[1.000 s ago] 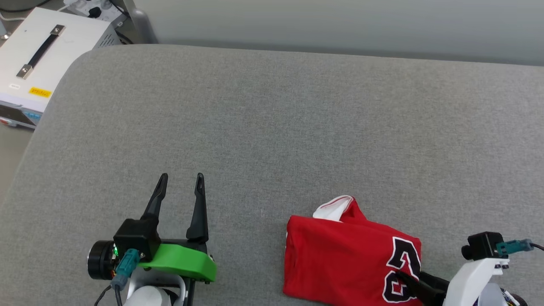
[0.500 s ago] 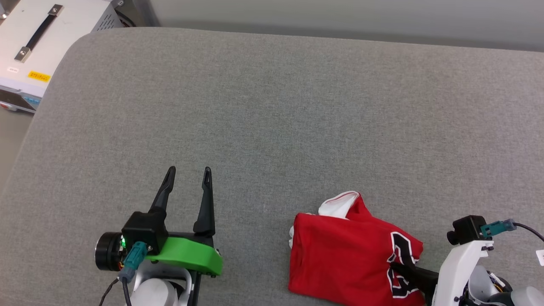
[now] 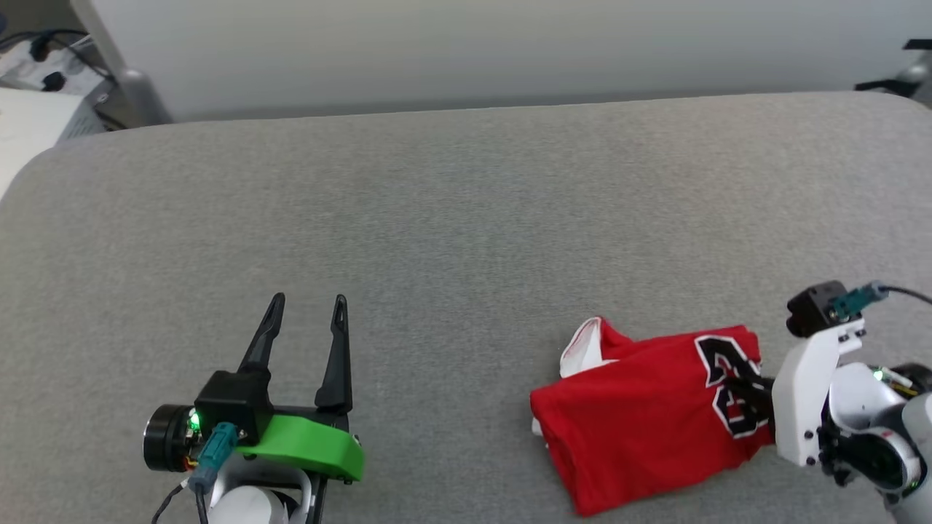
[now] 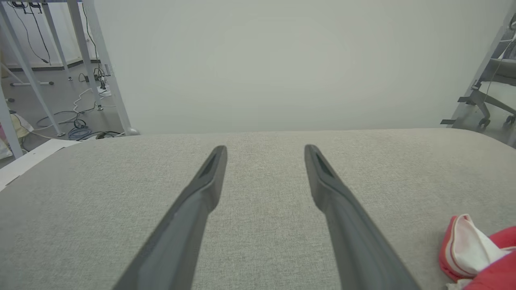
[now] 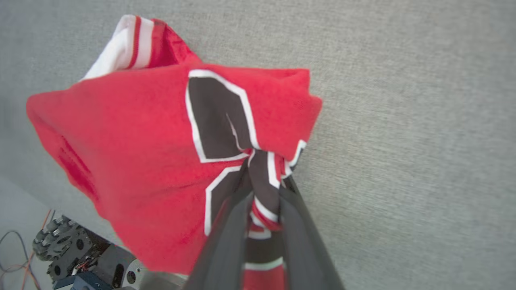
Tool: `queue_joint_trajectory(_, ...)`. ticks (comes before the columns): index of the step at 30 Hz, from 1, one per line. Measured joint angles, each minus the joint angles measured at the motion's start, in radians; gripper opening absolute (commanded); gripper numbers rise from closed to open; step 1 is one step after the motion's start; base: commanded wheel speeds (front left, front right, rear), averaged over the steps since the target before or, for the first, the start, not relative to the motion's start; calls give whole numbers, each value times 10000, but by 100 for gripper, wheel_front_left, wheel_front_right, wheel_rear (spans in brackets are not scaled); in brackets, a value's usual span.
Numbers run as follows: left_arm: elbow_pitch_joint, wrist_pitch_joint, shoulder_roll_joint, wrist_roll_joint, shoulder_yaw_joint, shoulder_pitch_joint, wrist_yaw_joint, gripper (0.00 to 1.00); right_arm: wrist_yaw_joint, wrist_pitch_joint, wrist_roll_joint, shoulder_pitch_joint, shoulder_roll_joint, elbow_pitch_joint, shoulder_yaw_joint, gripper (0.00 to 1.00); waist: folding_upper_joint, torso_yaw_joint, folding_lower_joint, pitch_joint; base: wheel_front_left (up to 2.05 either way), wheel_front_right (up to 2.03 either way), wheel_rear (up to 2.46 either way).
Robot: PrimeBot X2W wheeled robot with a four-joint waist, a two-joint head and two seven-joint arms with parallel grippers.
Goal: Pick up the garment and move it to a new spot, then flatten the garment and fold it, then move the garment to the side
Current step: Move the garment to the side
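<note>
The garment (image 3: 641, 415), a folded red jersey with a white sleeve (image 3: 582, 346) and black numerals, sits at the near right of the grey table (image 3: 466, 218). My right gripper (image 3: 743, 382) is shut on its numeral end. In the right wrist view the two dark fingers (image 5: 225, 225) pinch a bunched fold of the garment (image 5: 133, 133) at the right gripper (image 5: 264, 177). My left gripper (image 3: 306, 302) stands open over bare cloth well to the garment's left. In the left wrist view the left gripper (image 4: 264, 151) holds nothing, and the garment's sleeve (image 4: 463, 249) peeks in at the lower right.
A white box (image 3: 29, 131) with cables sits off the table's far left corner. Metal frame legs and floor cables (image 4: 80, 80) stand beyond it, and a wheeled stand (image 4: 483, 96) at the far right. A pale wall backs the table.
The head camera has swung, shifting the whole picture. Against my left gripper, the right gripper has drawn the garment to the right and farther up the table, turning it somewhat.
</note>
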Motion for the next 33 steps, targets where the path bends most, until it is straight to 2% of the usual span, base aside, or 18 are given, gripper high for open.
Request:
queue_joint_trajectory(5,-330,343,293,267,-173,-416,-132,100,0,121,-255,-1314,-435,796,366,0,0,-1062,0,149,0,0,0)
queue_joint_trajectory(8,-623,665,451,491,-265,-777,-196,100,0,-255,-428,-2056,-805,1455,614,0,0,-1773,0,420,0,0,0)
queue_joint_trajectory(11,-947,1062,673,669,-341,-1227,-265,100,0,-817,-596,-2876,-1124,2330,708,0,0,-2339,0,851,0,0,0)
queue_joint_trajectory(17,-1496,1764,1014,1175,-562,-2253,-497,100,0,-2159,-729,-4471,-1273,4389,376,0,0,-3002,1,1944,0,0,0)
queue_joint_trajectory(18,-1816,1998,1085,1371,-648,-2837,-650,100,0,-2938,-765,-5276,-1386,5509,-52,0,0,-3195,1,2617,0,0,0)
queue_joint_trajectory(23,-2232,2251,1214,1666,-765,-3452,-752,100,0,-4080,-878,-6328,-1576,6861,-527,0,0,-3256,1,3726,0,0,0)
queue_joint_trajectory(29,-2502,2449,1279,1808,-811,-3853,-780,100,0,-5143,-953,-7162,-1363,8203,-677,0,0,-3198,2,4923,0,0,0)
queue_joint_trajectory(30,-2516,2466,1289,1829,-823,-3893,-782,100,0,-5325,-1001,-7277,-1323,8475,-702,9,0,-3180,1,5104,0,0,0)
queue_joint_trajectory(31,-2520,2495,1296,1850,-832,-3929,-786,100,0,-5551,-1037,-7395,-1290,8748,-748,40,0,-3158,2,5277,0,0,0)
queue_joint_trajectory(32,-2523,2510,1300,1866,-840,-3951,-788,100,0,-5774,-1103,-7483,-1271,8991,-809,100,0,-3140,2,5404,0,0,0)
queue_joint_trajectory(33,-2523,2512,1304,1879,-846,-3960,-788,100,0,-5985,-1172,-7604,-1252,9263,-886,100,0,-3115,1,5547,0,0,0)
